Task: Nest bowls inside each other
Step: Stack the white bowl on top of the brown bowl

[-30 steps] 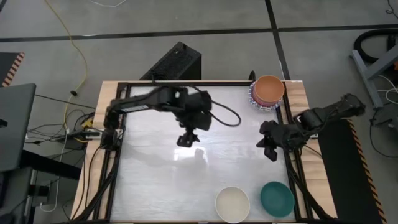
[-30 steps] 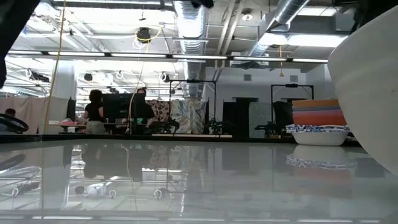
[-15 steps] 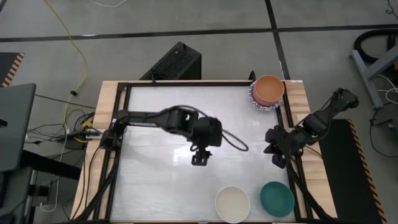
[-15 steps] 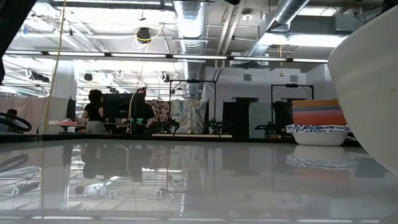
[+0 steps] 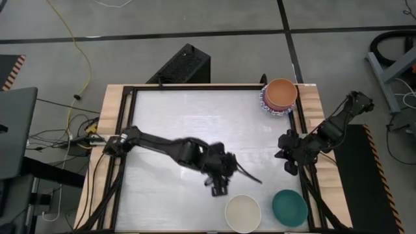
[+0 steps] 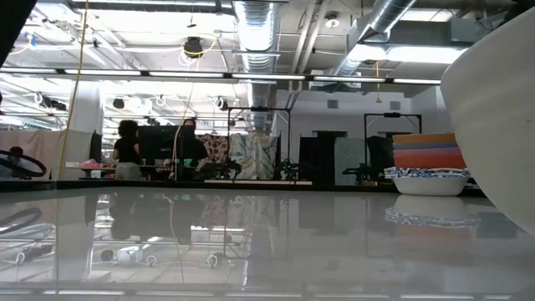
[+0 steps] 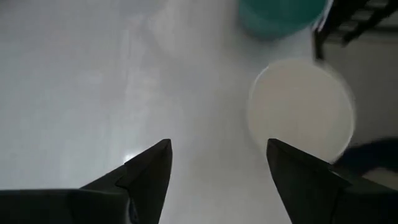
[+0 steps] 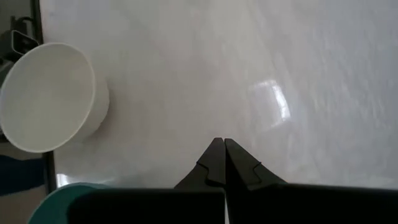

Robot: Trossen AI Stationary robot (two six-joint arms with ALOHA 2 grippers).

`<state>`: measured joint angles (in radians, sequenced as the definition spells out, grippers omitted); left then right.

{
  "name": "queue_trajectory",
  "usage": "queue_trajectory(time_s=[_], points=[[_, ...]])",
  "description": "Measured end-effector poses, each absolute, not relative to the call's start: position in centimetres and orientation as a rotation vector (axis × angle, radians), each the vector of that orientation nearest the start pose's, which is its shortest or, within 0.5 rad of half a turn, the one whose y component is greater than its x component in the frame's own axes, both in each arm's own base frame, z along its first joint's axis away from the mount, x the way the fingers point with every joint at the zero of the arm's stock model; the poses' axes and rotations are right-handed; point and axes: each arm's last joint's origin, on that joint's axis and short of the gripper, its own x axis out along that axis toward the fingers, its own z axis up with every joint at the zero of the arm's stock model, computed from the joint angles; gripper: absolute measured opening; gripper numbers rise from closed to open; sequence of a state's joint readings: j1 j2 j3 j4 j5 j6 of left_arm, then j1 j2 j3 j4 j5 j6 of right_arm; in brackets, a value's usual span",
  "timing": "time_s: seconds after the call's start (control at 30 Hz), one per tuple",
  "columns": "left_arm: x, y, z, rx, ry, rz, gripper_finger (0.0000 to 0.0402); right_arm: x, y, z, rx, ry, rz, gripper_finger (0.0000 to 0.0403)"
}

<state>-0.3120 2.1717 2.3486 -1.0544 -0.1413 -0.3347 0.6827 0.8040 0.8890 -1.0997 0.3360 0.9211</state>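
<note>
A cream bowl (image 5: 243,212) and a teal bowl (image 5: 289,207) stand side by side on their bases near the table's near edge, right of centre. A stack of nested bowls (image 5: 279,96) stands at the far right corner, an orange one on top, a white one with a blue patterned rim at the bottom (image 6: 430,180). My left gripper (image 5: 220,188) hangs open above the table just left of the cream bowl (image 7: 301,109), touching nothing. My right gripper (image 5: 290,168) is shut and empty by the table's right edge, on the far side of the teal bowl (image 8: 68,202) and cream bowl (image 8: 46,96).
The table's middle and left are bare glossy white surface (image 5: 169,130). A black frame rail (image 5: 305,162) runs along the right edge. In the low view the cream bowl's wall (image 6: 497,117) fills the right side. People stand in the room beyond (image 6: 129,150).
My left gripper has swept from the table's middle toward the near edge and rightward, sinking and rolling, and now hangs beside the cream bowl, still open. My right arm has swung slightly at the right edge, its gripper staying shut. No bowl has moved.
</note>
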Motion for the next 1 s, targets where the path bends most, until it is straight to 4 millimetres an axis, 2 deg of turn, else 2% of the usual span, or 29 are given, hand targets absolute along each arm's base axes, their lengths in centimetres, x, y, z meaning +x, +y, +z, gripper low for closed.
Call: queue_trajectory(time_s=[0.33,0.67,0.9,1.0], points=[[47.1,-19.3,28.5,-0.215,0.843,0.018,0.0251,10.7,7.6,29.1,0.318,0.948,-0.110,0.0009],[48.8,-20.4,22.6,-0.252,0.928,0.078,0.0251,10.6,8.3,28.9,0.296,0.966,-0.082,0.0009],[48.8,-20.7,19.7,-0.227,0.991,0.082,0.0250,10.7,8.4,28.8,0.309,0.970,-0.094,0.0009],[49.2,-20.8,18.7,-0.259,0.998,0.052,0.0237,10.7,8.4,28.8,0.308,0.971,-0.095,0.0009]])
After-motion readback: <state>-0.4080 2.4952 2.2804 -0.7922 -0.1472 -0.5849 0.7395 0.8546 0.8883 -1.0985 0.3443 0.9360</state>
